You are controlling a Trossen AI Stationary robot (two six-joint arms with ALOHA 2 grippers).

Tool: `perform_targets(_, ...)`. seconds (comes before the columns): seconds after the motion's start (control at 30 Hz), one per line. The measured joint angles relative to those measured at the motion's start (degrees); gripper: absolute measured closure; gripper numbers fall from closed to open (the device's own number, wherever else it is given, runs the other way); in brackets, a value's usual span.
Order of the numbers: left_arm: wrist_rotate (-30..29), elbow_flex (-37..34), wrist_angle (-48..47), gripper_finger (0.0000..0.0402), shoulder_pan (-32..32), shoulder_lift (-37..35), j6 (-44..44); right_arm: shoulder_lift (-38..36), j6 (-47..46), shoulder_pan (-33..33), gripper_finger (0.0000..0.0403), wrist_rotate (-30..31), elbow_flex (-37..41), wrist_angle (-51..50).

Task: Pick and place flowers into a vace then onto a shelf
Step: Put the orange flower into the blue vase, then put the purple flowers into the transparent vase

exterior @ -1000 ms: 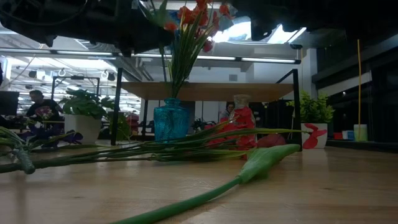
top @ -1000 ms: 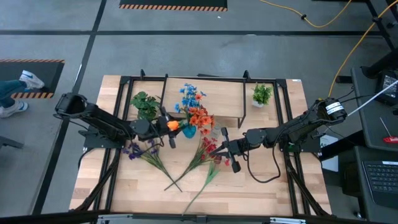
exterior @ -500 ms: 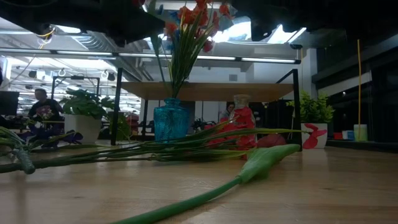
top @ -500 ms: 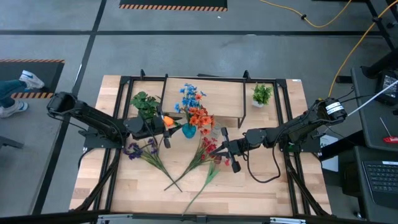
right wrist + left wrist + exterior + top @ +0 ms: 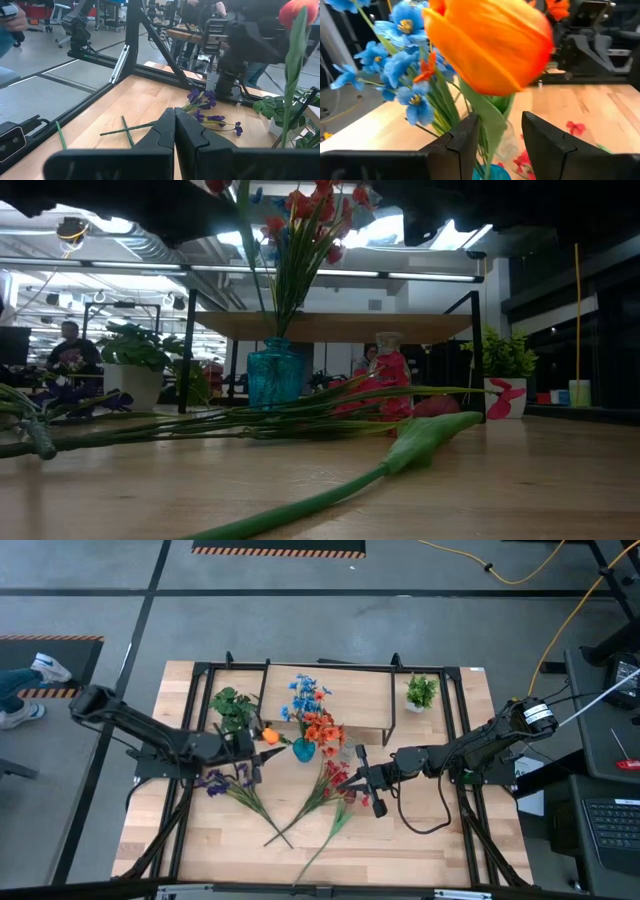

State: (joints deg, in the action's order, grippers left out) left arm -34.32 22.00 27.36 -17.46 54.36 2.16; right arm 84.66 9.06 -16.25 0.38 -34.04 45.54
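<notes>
The left hand (image 5: 246, 748), fingers spread, has drawn back from the blue glass vase (image 5: 303, 750); the smooth orange tulip (image 5: 269, 736) now leans from the vase, its stem between those fingers. Papery blue and orange flowers (image 5: 312, 710) fill the vase, just before the light-wood shelf (image 5: 350, 690). Purple flowers (image 5: 228, 780) and red flowers (image 5: 335, 786) lie on the planked tabletop (image 5: 420, 850). The right hand (image 5: 364, 788), fingers pressed together, rests right of the vase. Grey floor surrounds.
</notes>
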Motion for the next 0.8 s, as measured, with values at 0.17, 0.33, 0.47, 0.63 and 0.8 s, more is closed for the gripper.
perform_targets(0.17,-0.05,0.0,-3.55,0.0258,-2.89,-1.49,-0.12,0.0,0.0,-0.02,0.0398,0.0,0.0,-0.02)
perform_targets(0.33,-0.64,0.0,-5.1,0.0258,-5.32,-1.5,-1.78,0.0,0.0,0.0,0.0398,0.0,0.0,-0.04)
perform_targets(0.47,-0.65,0.0,-7.67,0.0258,-7.17,-1.5,-4.9,0.0,-0.02,-0.02,0.0398,0.0,0.0,-0.2)
perform_targets(0.63,-1.11,0.0,-12.04,0.0278,-9.56,-1.0,-10.31,0.0,-0.02,-0.09,0.0398,0.0,0.0,-0.48)
perform_targets(0.8,-1.12,0.0,-12.35,0.0333,-11.59,1.07,-14.64,0.0,-1.08,-0.08,0.0398,0.0,0.0,-0.5)
